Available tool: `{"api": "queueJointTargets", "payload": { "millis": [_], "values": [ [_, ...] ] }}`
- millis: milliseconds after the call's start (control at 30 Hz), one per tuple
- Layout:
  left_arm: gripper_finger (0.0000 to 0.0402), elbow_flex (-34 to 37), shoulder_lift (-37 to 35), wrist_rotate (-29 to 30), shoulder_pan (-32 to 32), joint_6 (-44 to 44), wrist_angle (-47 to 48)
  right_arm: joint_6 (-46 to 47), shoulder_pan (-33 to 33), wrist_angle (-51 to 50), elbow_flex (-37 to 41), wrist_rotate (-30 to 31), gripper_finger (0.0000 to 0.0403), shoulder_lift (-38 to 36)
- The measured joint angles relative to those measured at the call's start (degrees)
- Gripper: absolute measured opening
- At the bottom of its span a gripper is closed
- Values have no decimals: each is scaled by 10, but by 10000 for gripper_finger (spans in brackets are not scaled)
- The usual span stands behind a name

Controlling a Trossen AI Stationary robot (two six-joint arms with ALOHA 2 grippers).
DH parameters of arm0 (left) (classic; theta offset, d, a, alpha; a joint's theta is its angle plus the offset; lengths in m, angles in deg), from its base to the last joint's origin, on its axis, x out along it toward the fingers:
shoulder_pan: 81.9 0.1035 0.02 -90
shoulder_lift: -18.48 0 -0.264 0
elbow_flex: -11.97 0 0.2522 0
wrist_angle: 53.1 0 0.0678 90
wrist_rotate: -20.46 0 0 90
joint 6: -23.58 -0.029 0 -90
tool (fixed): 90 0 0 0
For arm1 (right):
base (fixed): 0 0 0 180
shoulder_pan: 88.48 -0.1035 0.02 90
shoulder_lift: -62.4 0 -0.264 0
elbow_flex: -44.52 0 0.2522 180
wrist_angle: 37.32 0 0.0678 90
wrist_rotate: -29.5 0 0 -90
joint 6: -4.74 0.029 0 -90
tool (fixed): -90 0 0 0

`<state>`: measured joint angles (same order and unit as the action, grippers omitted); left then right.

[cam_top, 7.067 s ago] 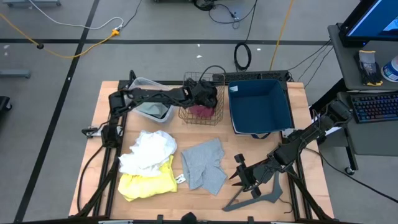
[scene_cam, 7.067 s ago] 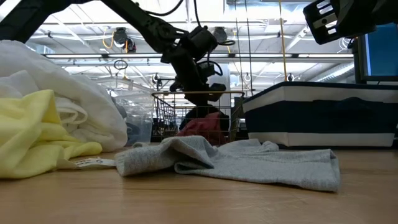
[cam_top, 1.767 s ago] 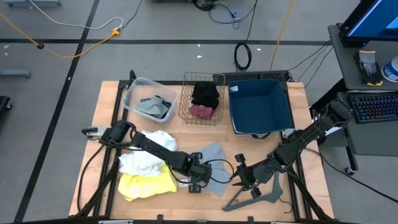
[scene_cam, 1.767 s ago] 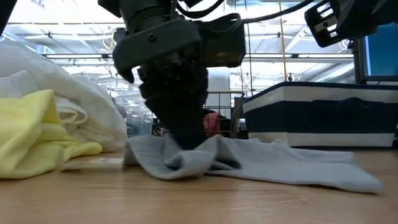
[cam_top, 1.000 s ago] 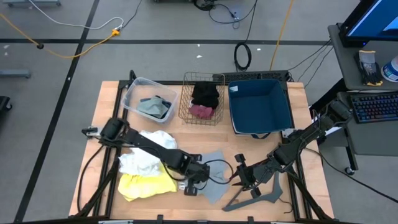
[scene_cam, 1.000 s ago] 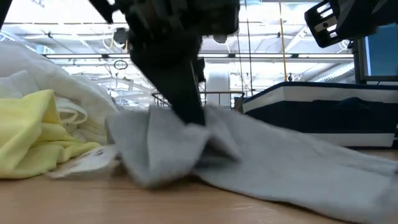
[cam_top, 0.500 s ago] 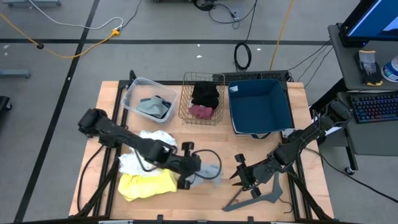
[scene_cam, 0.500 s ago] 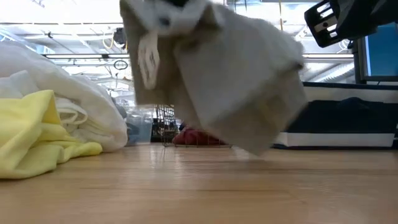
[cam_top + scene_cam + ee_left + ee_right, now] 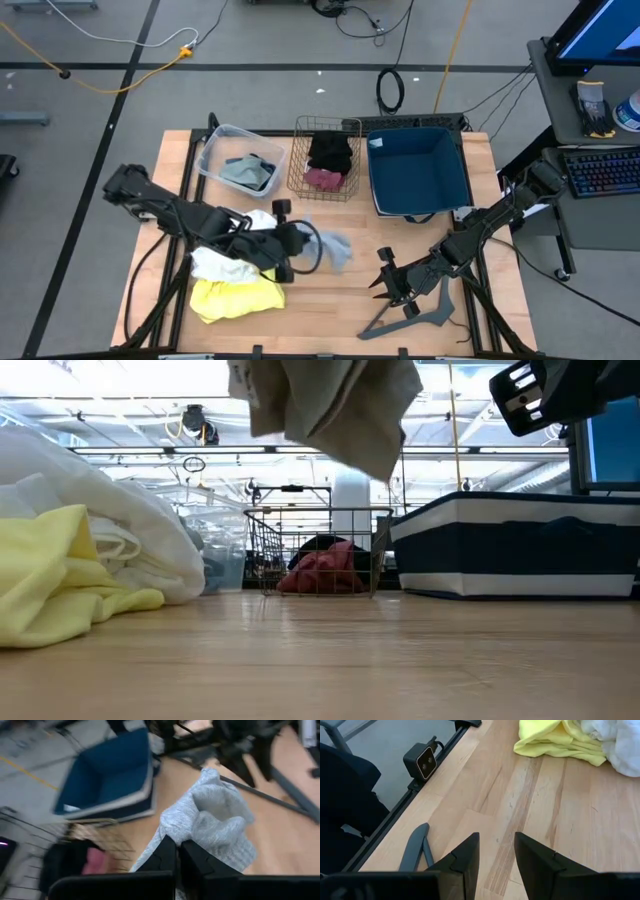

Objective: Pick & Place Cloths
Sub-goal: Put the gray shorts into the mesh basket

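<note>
My left gripper hangs over the middle of the table, shut on a light grey cloth, which dangles at the top of the low view. A white cloth lies on a yellow cloth at the near left. A blue-grey cloth lies in a clear tub. Black and maroon cloths fill the wire basket. My right gripper waits open near the right near edge, above the wood. My left gripper pinches a bunched fold of the grey cloth between its two shut fingers, coming from the table's left side. How many layers it has cannot be told. The cloth is lifted clear and hangs slack, its lower end well above the table.
A clear tub, a wire basket and a blue bin stand in a row along the far edge. A grey hanger lies by my right gripper at the near right. Bare wood lies between the cloth pile and the hanger.
My left gripper has risen and moved toward the far edge with the grey cloth. The cloth, which trailed on the table a second ago, now hangs bunched and clear of the wood. The right arm has kept still.
</note>
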<state>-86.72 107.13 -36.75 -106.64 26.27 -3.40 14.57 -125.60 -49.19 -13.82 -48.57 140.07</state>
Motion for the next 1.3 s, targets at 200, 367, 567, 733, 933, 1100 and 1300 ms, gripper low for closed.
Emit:
{"api": "queueJointTargets", "payload": {
  "millis": [200, 367, 567, 733, 933, 1100, 1300],
  "values": [
    [2, 0, -8, 69, 4, -63, -42, 0, 0, 0, 0, 0, 116, 0],
    [2, 0, -8, 105, 18, -117, -100, 0, 0, 0, 0, 2, 116, 0],
    [2, 0, -7, 172, 48, -136, -156, 0, 0, 0, 0, 2, 116, 0],
    [2, 0, -7, 242, 74, -142, -185, 0, 0, 0, 0, 2, 116, 0],
    [2, 0, -7, 272, 116, -127, -208, 0, 0, 0, 0, 2, 116, 0],
    [3, 0, -7, 272, 152, -109, -209, 0, 0, 0, 0, 2, 116, 0],
    [3, 0, -7, 272, 190, -94, -209, 0, 0, 0, 0, 2, 116, 0]
  ]
}}
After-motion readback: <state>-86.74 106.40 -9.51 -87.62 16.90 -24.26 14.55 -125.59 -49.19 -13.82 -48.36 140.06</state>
